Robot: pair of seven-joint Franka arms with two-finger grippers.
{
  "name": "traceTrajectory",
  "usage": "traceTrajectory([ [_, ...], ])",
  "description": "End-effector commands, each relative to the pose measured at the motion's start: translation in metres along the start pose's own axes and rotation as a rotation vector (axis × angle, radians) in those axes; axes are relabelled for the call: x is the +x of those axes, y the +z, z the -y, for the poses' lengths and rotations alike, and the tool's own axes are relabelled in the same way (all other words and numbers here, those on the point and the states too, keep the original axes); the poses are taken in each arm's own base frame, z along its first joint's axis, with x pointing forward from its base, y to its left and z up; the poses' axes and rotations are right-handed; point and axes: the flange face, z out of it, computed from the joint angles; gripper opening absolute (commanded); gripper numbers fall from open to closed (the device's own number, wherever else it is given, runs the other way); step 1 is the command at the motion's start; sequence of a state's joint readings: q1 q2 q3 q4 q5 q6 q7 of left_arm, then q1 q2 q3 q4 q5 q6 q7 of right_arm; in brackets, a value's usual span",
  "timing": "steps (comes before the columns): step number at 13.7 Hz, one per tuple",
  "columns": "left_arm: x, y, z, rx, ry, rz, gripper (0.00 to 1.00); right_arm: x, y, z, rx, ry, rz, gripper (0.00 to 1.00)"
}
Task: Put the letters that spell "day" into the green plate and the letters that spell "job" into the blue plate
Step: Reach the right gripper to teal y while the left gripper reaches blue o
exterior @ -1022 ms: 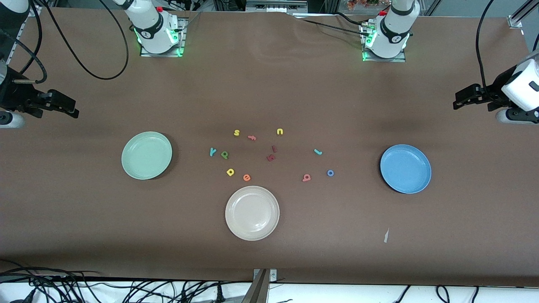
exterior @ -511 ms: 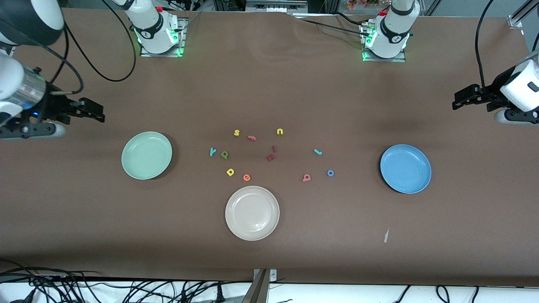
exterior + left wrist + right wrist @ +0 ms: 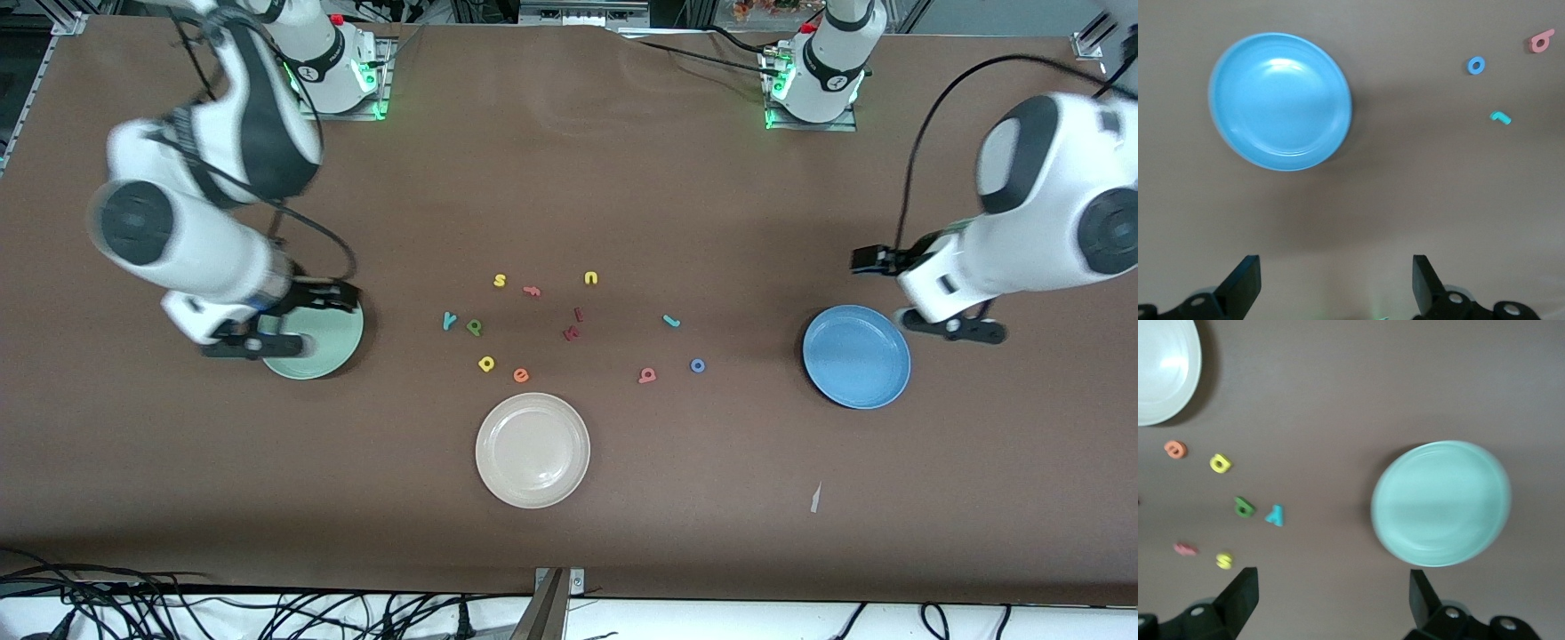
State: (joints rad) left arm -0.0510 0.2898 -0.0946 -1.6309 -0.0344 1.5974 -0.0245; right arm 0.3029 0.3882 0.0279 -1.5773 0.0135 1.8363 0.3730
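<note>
The teal y (image 3: 449,321), dark-green d (image 3: 475,327) and yellow a (image 3: 485,363) lie together mid-table, toward the green plate (image 3: 336,345). Teal j (image 3: 671,321), blue o (image 3: 698,365) and salmon b (image 3: 647,375) lie toward the blue plate (image 3: 856,356). My right gripper (image 3: 348,300) hangs open and empty over the green plate's rim; its arm hides part of that plate. My left gripper (image 3: 864,260) hangs open and empty over bare table beside the blue plate. The left wrist view shows the blue plate (image 3: 1280,101); the right wrist view shows the green plate (image 3: 1441,503).
A beige-white plate (image 3: 532,450) sits nearer the front camera than the letters. Other letters lie among them: yellow s (image 3: 500,281), pink f (image 3: 532,290), yellow u (image 3: 590,278), orange e (image 3: 521,375) and two dark-red ones (image 3: 575,324). A scrap of tape (image 3: 814,498) lies on the table.
Both arms have swung in from the table's ends, the right one to the green plate and the left one to the blue plate. No letter or plate has moved.
</note>
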Motion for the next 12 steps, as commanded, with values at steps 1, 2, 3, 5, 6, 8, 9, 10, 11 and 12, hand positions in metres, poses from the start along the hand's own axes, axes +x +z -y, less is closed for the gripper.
traceTrajectory([
  [1, 0.033, 0.024, -0.045, -0.048, -0.03, -0.046, 1.0, -0.002, 0.036, 0.032, -0.033, 0.128, 0.016, 1.0],
  [2, 0.044, 0.041, -0.063, -0.044, -0.03, -0.054, 1.0, -0.009, 0.051, 0.047, -0.037, 0.139, 0.014, 1.0],
  [3, 0.053, 0.054, -0.078, -0.042, -0.045, -0.068, 1.0, -0.02, 0.071, 0.063, -0.038, 0.18, 0.006, 1.0],
  [5, 0.076, 0.083, -0.1, -0.048, -0.056, -0.124, 1.0, -0.041, 0.118, 0.079, -0.024, 0.283, -0.026, 1.0],
  [6, 0.088, 0.101, -0.112, -0.053, -0.062, -0.149, 1.0, -0.049, 0.135, 0.078, -0.017, 0.301, -0.037, 0.99],
  [8, 0.111, 0.136, -0.127, -0.057, -0.085, -0.214, 1.0, -0.063, 0.164, 0.079, -0.016, 0.353, -0.037, 0.92],
  [9, 0.118, 0.156, -0.135, -0.058, -0.093, -0.223, 1.0, -0.069, 0.174, 0.081, -0.011, 0.376, -0.045, 0.87],
  [10, 0.122, 0.172, -0.145, -0.055, -0.105, -0.22, 1.0, -0.071, 0.182, 0.081, -0.003, 0.404, -0.054, 0.81],
  [11, 0.125, 0.181, -0.147, -0.057, -0.12, -0.224, 1.0, -0.072, 0.188, 0.079, 0.001, 0.426, -0.055, 0.78],
  [12, 0.128, 0.184, -0.148, -0.06, -0.13, -0.226, 1.0, -0.071, 0.196, 0.079, 0.001, 0.44, -0.055, 0.77],
])
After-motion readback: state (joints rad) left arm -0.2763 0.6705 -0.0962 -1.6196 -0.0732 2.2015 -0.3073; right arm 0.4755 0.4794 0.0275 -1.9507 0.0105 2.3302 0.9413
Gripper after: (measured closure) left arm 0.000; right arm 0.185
